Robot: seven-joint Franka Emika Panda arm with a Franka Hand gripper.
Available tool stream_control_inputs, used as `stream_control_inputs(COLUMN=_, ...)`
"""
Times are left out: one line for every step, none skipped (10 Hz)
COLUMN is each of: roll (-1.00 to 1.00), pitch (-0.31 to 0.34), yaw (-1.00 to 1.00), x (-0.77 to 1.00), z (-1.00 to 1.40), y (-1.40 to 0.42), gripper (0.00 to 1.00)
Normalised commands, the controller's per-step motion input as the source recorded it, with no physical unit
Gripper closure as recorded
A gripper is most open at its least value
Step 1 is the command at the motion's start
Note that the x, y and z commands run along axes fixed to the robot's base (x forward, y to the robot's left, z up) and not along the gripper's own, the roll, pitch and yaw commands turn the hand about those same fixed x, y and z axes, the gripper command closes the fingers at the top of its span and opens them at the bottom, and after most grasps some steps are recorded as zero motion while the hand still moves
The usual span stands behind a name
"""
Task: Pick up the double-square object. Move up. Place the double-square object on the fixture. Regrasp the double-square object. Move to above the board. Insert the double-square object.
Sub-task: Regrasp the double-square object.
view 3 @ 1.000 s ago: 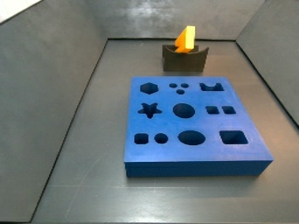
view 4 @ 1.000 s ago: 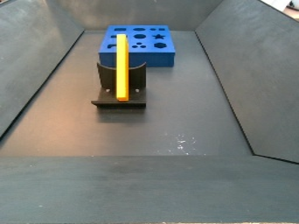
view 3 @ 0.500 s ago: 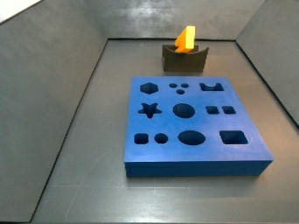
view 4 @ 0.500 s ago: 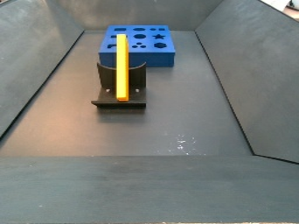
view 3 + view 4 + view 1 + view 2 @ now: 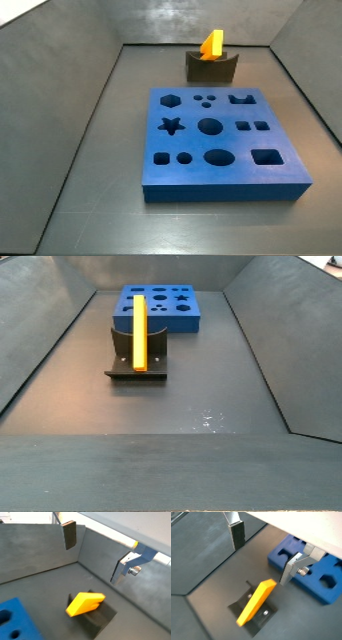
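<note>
The orange-yellow double-square object [image 5: 139, 334] rests on the dark fixture [image 5: 158, 349], leaning across its scooped top; it also shows in the other side view [image 5: 211, 44] on the fixture [image 5: 210, 68], and in both wrist views [image 5: 84, 603] [image 5: 256, 602]. The blue board [image 5: 221, 145] with cut-out holes lies flat on the floor, also seen in a side view [image 5: 160, 306] and a wrist view [image 5: 304, 572]. My gripper [image 5: 93, 553] [image 5: 261, 556] hangs above the object, open and empty, fingers [image 5: 69, 534] [image 5: 236, 534] wide apart. It does not show in the side views.
Grey walls of the tray [image 5: 80, 90] enclose the floor on all sides. The fixture's base plate [image 5: 135, 371] juts out toward the near side of the tray. The board sits just past the fixture.
</note>
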Motion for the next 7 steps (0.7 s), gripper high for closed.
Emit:
stream_control_inputs(roll=1.0, pitch=0.075, yaw=0.05, x=0.06, z=0.0, y=-0.03, gripper=0.0)
stream_control_inputs(roll=1.0, pitch=0.092, yaw=0.06, x=0.07, z=0.0, y=-0.03, gripper=0.0)
stream_control_inputs(roll=1.0, pitch=0.119, yaw=0.07, x=0.09, z=0.0, y=-0.04, gripper=0.0)
stream_control_inputs(roll=1.0, pitch=0.143, yaw=0.09, x=0.1, z=0.0, y=-0.04, gripper=0.0)
stream_control_inputs(roll=1.0, pitch=0.168, yaw=0.11, x=0.1, z=0.0, y=-0.05, gripper=0.0)
stream_control_inputs(roll=1.0, pitch=0.201, yaw=0.15, x=0.1, z=-0.01, y=-0.05, gripper=0.0)
stream_control_inputs(roll=0.9, pitch=0.206, yaw=0.18, x=0.1, z=-0.01, y=-0.05, gripper=0.0)
